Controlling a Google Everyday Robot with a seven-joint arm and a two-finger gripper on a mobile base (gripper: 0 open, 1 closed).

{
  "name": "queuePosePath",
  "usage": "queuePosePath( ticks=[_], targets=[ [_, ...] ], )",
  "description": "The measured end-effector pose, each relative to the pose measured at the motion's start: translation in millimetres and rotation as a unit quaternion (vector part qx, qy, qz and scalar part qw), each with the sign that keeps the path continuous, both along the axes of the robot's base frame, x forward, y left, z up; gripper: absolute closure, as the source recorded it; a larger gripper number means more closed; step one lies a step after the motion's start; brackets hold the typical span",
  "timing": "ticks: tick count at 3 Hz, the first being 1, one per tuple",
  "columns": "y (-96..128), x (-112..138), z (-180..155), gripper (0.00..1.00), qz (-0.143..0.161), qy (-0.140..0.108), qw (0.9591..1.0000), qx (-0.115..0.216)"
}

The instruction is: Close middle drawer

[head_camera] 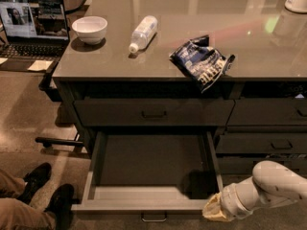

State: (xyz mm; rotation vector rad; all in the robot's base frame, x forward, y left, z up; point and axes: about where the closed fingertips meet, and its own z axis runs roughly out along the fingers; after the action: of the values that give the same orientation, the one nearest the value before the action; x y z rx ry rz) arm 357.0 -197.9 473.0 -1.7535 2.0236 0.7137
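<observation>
The middle drawer (151, 166) stands pulled far out under the counter. Its grey floor and walls are bare, and its low front (120, 206) faces me with a small bar pull (154, 218) at the bottom edge. My gripper (213, 210), yellowish at the tip on a white arm (273, 183), sits at the drawer front's right corner, against or just beside it. The closed drawer above (153, 113) has its own bar pull.
On the counter (240, 13) lie a white bowl (89, 28), a plastic bottle (143, 32) on its side and a blue snack bag (201, 63). A laptop (31, 23) is at the left. A person's shoes (43, 186) are bottom left. Narrower drawers (266, 143) stand at the right.
</observation>
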Motion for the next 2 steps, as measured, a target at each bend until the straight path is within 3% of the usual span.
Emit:
queuePosePath(
  ticks=[1, 2],
  targets=[
    [-3.7, 3.6, -28.8, 1.0, -0.007, 0.018, 0.9998, -0.004],
    [-1.6, 8.3, -48.7, 0.82, -0.011, 0.028, 0.9995, -0.01]
  ],
)
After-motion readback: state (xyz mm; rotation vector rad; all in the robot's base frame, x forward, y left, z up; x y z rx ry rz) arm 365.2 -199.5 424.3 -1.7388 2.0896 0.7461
